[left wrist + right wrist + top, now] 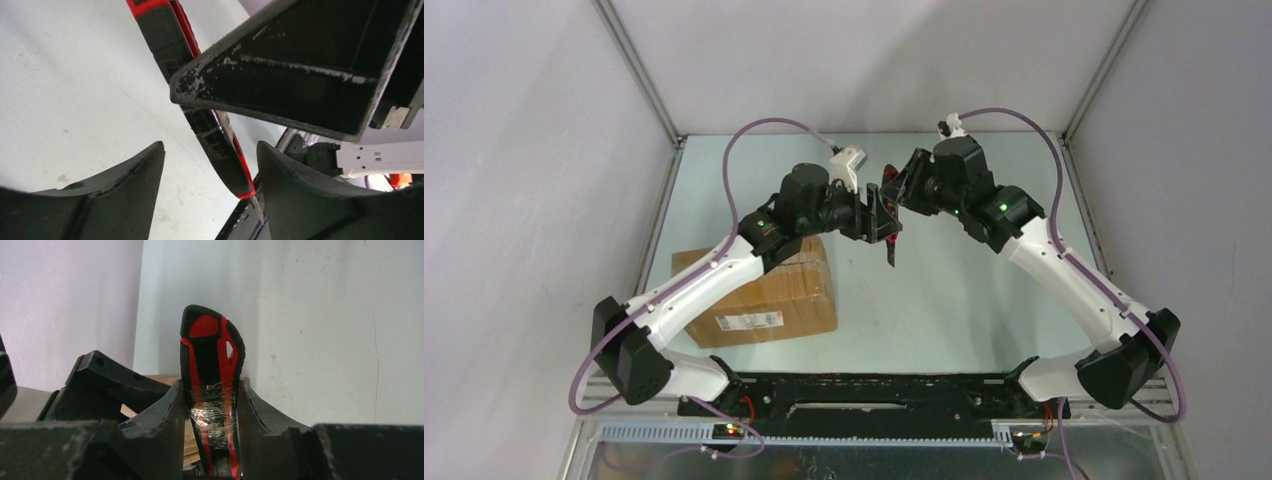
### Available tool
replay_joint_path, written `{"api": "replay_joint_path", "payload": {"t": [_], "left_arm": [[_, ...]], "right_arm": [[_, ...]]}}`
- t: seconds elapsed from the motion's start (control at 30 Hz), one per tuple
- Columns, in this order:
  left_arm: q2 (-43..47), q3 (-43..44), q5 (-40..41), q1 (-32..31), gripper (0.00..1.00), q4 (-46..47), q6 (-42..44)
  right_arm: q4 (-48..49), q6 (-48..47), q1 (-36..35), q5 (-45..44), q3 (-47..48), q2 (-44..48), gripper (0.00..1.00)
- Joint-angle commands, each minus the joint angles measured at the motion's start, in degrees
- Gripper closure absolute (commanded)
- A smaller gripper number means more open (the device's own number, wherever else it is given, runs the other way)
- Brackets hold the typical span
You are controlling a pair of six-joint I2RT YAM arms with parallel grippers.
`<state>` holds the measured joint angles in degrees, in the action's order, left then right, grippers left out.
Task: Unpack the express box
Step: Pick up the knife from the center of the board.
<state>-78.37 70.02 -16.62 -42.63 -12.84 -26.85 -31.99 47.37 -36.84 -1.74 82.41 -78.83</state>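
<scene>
The express box [769, 295], a brown carton with a white label on its near side, lies on the table at the left, under my left arm. My right gripper [896, 192] is shut on a red and black utility knife [890, 222], held above the table to the right of the box with its blade pointing toward the near edge. In the right wrist view both fingers [167, 412] press the knife's taped handle [212, 352]. My left gripper [210, 146] is open, with the knife [220, 150] between its fingers but apart from them. A strip of the box [161, 377] shows behind.
Aluminium frame posts [639, 70] and grey walls bound the table on three sides. The black base rail [864, 390] runs along the near edge. In the left wrist view a finger [300, 75] of the right gripper fills the upper right.
</scene>
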Motion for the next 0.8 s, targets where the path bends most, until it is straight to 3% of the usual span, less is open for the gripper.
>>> {"api": "replay_joint_path", "payload": {"t": [0.0,0.23,0.3,0.37,0.4,0.5,0.57,0.77], "left_arm": [[2.61,-2.1,0.04,-0.33,0.37,5.48,0.85],[2.69,-4.12,-3.46,-0.78,0.74,7.98,-0.86],[2.78,-4.25,-4.23,-0.78,0.95,8.26,-1.13],[3.05,-4.2,-5.47,-0.7,1.0,8.65,-1.45],[3.23,-4.19,-6.56,-0.63,1.0,9.12,-1.76],[4.2,-4.98,-11.9,-0.17,1.0,13.38,-5.34],[5.09,-6.05,-15.76,0.07,1.0,17.69,-8.42],[6.14,-9.31,-22.76,0.61,1.0,29.83,-19.1]], "right_arm": [[0.54,1.32,-1.39,-2.24,0.38,3.55,1.0],[0.57,1.29,-1.86,-3.43,0.34,4.64,1.0],[1.01,0.68,-1.95,-2.75,0.15,4.93,1.0],[1.93,-0.67,-1.84,-1.84,-0.59,5.74,0.98],[2.71,-1.49,-1.8,-1.34,-1.3,6.6,0.89],[8.19,-4.69,-0.92,2.58,-5.79,10.28,0.47],[14.53,-5.53,0.77,7.36,-10.9,13.7,0.29],[29.07,0.34,8.25,18.9,-22.5,21.72,0.2]]}}
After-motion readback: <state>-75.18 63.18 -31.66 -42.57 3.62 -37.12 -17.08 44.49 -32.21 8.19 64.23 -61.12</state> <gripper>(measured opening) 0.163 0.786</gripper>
